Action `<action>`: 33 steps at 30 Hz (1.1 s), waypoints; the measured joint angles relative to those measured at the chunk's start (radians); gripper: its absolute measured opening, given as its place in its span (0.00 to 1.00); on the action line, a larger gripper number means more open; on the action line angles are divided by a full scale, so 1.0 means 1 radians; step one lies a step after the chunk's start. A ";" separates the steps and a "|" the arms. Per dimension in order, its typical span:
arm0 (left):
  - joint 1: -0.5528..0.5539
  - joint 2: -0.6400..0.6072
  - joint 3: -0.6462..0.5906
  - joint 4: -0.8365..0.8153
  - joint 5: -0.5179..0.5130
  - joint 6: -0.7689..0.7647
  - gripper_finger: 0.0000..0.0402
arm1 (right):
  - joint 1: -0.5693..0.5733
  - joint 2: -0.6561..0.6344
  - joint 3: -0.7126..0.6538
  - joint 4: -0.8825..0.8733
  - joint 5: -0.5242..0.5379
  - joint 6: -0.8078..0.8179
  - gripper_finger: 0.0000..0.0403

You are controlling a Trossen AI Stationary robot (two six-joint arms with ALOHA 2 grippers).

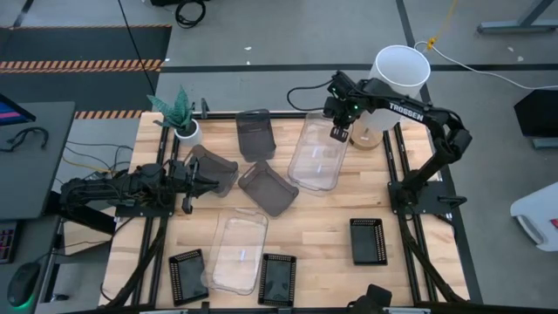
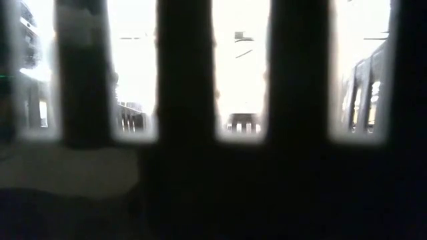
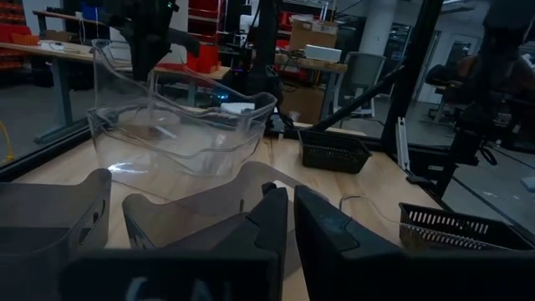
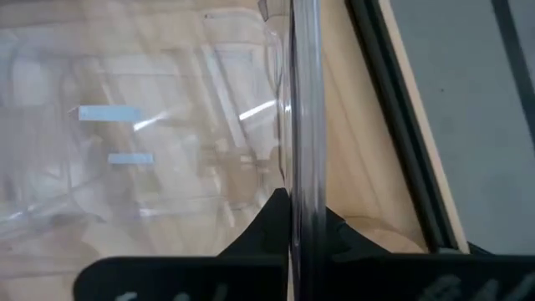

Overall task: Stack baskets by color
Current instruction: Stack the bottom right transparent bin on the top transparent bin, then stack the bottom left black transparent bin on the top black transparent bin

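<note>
Upper right of centre in the high view, your right gripper (image 1: 338, 133) is clenched on the rim of a clear basket (image 1: 317, 155); the right wrist view shows that rim (image 4: 299, 109) running straight up between the closed fingers. That basket's long axis runs up and down the frame, tipped slightly toward the upper right, and you are gripping it at its upper right edge.

Its partner, the second clear basket (image 1: 237, 251), lies well apart at lower centre of the worktop (image 1: 331, 231), down and to the left of the gripper. Its long axis also runs roughly up and down the frame, so I judge the carry needs little turning. It sits between the two arms, and the right arm already has the load.

Smaller, at mid left, your left gripper (image 1: 207, 180) sits at a smoky grey basket (image 1: 214, 170), fingers nearly together; whether they pinch its wall I cannot tell. Another grey basket (image 1: 268, 187) lies just beside it, toward centre.
</note>
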 joint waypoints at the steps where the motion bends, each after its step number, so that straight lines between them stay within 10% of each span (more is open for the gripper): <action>1: 0.000 0.000 0.000 0.000 0.000 0.000 0.08 | 0.000 0.000 -0.001 -0.003 -0.005 0.000 0.02; 33: 0.000 0.000 0.000 0.000 0.000 0.000 0.09 | 0.173 0.001 0.071 0.052 0.122 0.126 0.37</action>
